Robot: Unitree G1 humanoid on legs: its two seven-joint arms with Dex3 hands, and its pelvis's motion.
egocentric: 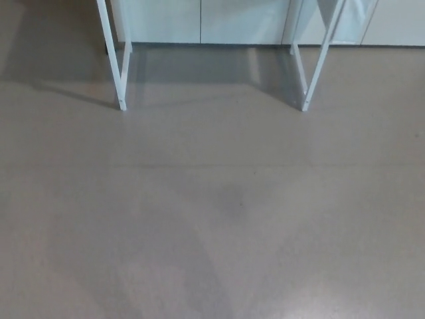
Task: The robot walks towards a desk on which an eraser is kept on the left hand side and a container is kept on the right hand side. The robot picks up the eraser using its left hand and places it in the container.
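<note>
Two white desk legs (pixel 120 60) rise from the grey floor (pixel 219 219) at the top of the head view, with pale cabinets (pixel 199 20) behind them; the desk's top is out of view above the legs, so neither the eraser nor the container shows. Neither hand is in view, so their fingers cannot be judged. The robot appears to be on the walking approach, well short of the legs, with the pickup not yet begun.
</note>
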